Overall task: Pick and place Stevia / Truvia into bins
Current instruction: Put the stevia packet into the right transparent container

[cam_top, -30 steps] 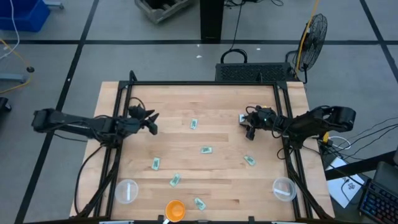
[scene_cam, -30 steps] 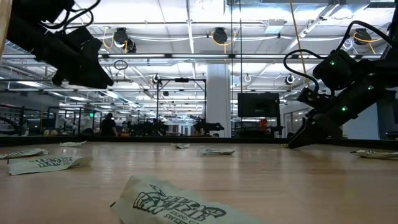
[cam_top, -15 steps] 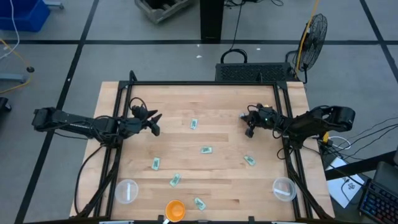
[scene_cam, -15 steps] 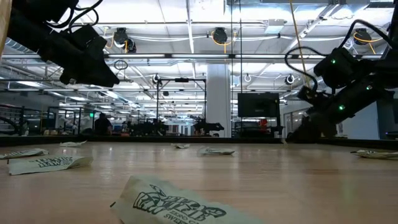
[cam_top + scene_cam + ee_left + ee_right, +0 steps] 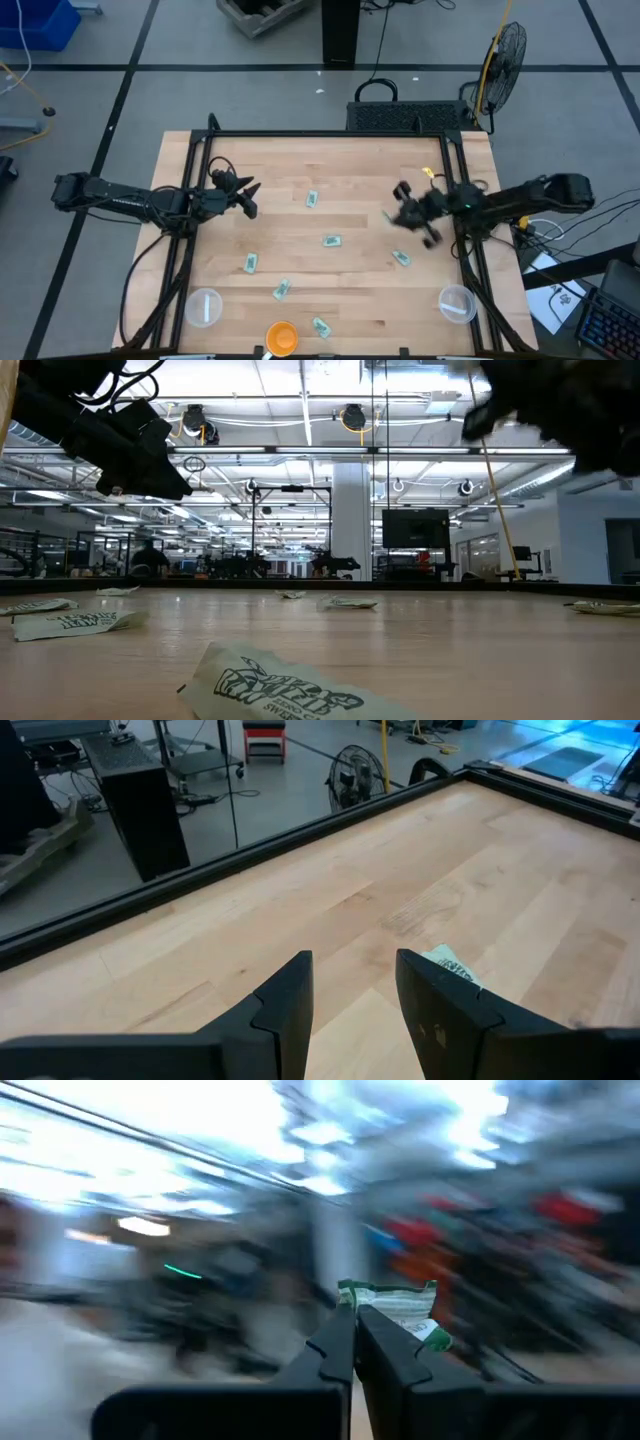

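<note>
Several pale green and white Stevia sachets lie flat on the wooden table, among them one [image 5: 312, 200] mid-table, one [image 5: 331, 241] nearer the middle and one [image 5: 401, 258] to the right. My right gripper [image 5: 400, 205] [image 5: 355, 1320], raised over the table's right part, is shut on another sachet [image 5: 395, 1308]. My left gripper [image 5: 248, 198] [image 5: 350, 975] hangs open above the table's left part, with a sachet [image 5: 450, 963] lying beyond one finger. The two clear bins [image 5: 204, 306] [image 5: 456, 302] stand at the near corners. My right gripper pinches the sachet by its lower edge [image 5: 372, 1308] between its two fingertips. The fingers slant upward, away from the table. Most of the sachet sticks out past the fingertips, and it is lifted clear of the table.
An orange bowl [image 5: 282, 337] stands at the near edge between the bins. More sachets [image 5: 250, 264] [image 5: 282, 290] [image 5: 320, 326] lie toward the near left. A black frame [image 5: 330, 133] runs around the table's far and side edges.
My right gripper has come up off the table's far right part with a sachet that lay there. It has swung toward the near edge and tipped from pointing down to slanting upward. My left gripper has stayed where it was.
</note>
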`<state>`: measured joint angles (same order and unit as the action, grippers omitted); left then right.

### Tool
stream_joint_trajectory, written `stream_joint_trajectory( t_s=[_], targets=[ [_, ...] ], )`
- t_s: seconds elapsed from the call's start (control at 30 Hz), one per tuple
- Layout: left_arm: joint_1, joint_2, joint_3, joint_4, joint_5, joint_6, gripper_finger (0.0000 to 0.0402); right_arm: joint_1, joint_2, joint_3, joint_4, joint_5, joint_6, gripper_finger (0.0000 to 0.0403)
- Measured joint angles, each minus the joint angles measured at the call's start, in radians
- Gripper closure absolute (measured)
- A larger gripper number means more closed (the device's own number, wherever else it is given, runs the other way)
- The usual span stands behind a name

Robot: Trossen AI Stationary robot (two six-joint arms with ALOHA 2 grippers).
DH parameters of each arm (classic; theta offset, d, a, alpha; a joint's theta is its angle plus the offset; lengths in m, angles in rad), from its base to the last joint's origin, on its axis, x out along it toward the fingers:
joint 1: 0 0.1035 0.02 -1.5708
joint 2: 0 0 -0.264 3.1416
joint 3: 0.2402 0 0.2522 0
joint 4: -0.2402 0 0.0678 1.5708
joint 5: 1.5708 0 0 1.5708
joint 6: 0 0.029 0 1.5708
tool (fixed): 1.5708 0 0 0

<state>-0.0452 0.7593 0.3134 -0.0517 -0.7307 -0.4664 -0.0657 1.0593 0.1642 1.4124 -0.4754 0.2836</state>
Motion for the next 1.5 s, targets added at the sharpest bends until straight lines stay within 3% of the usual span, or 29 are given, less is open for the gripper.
stream_joint_trajectory(
  t_s=[0.1,0.17,0.3,0.4,0.5,0.63,0.77,0.87,1.0,1.1,1.3,1.5],
  targets=[
    [0.000,0.000,0.000,-0.002,0.000,0.000,0.0252,0.172,-0.060,0.039,-0.126,0.016,-0.024,0.0401],
    [0.000,0.000,0.000,-0.005,0.000,0.000,0.0252,0.280,-0.088,0.080,-0.348,0.109,-0.041,0.0401],
    [0.000,0.000,0.000,-0.005,0.029,-0.001,0.0252,0.461,-0.099,0.248,-1.166,0.500,0.119,0.0401],
    [0.000,0.000,0.000,-0.006,0.063,-0.004,0.0252,0.569,-0.053,0.382,-1.571,0.637,0.343,0.0402],
    [0.000,0.000,0.000,-0.005,0.076,-0.010,0.0252,0.656,-0.043,0.493,-1.689,0.654,0.485,0.0402],
    [0.000,0.000,0.000,-0.005,0.076,-0.019,0.0252,0.762,-0.042,0.598,-1.720,0.660,0.641,0.0402],
    [0.000,0.000,0.000,-0.005,0.077,-0.022,0.0252,0.848,-0.042,0.618,-1.853,0.763,0.764,0.0402],
    [0.000,0.000,0.000,-0.005,0.076,-0.015,0.0252,0.898,-0.037,0.602,-2.020,0.725,1.025,0.0402],
    [0.000,0.000,0.000,0.004,0.076,0.014,0.0252,0.951,-0.014,0.578,-2.182,0.478,1.379,0.0403],
    [0.003,0.000,0.000,0.005,0.065,0.044,0.0252,0.974,0.013,0.569,-2.178,0.356,1.572,0.0403],
    [0.040,0.000,0.000,0.065,0.050,0.089,0.0252,1.008,0.073,0.568,-2.108,0.190,1.729,0.0403],
    [0.067,0.000,0.000,0.092,0.050,0.096,0.0252,1.041,0.133,0.568,-2.114,0.184,1.781,0.0402]
  ],
)
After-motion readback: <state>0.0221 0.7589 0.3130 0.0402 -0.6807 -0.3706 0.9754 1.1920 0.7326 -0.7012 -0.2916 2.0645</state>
